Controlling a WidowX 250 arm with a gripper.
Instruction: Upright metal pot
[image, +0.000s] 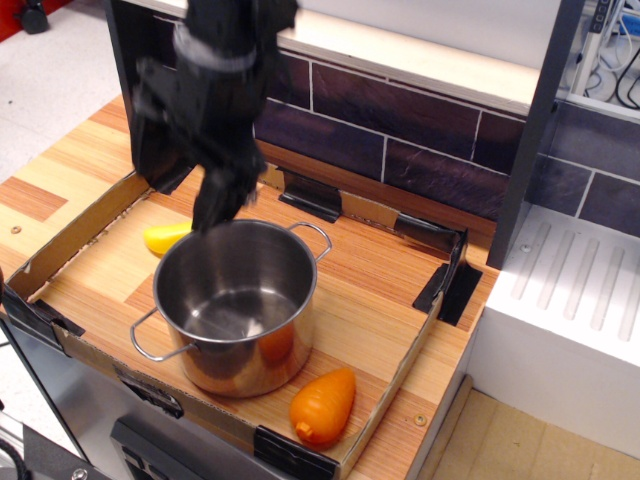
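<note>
The pot (237, 305) stands upright on its base in the cardboard tray (395, 375), toward the tray's front-left part, its open mouth facing up and its shiny inside visible down to the bottom. One wire handle (152, 338) sticks out at the front left, the other (312, 238) at the back right. My gripper (190, 190) hangs above the pot's back-left rim, clear of the metal as far as I can see, with nothing between its fingers; the picture is blurred there, so I read the jaws as spread apart with one dark finger (218, 205) pointing down toward the rim and the other (160, 165) off to the left. My arm rises from there toward the top edge of the picture. An orange carrot (323, 406) lies on the tray floor just beside the pot's front-right side, near the tray's front edge, its narrow end pointing toward the back right; its colour reflects in the pot's wall. A yellow thing (168, 238) lies behind the pot on the left, partly hidden by the rim and by my gripper. The tray sits on the wooden worktop (45, 175), with dark tiles (400, 130) along the back edge.
</note>
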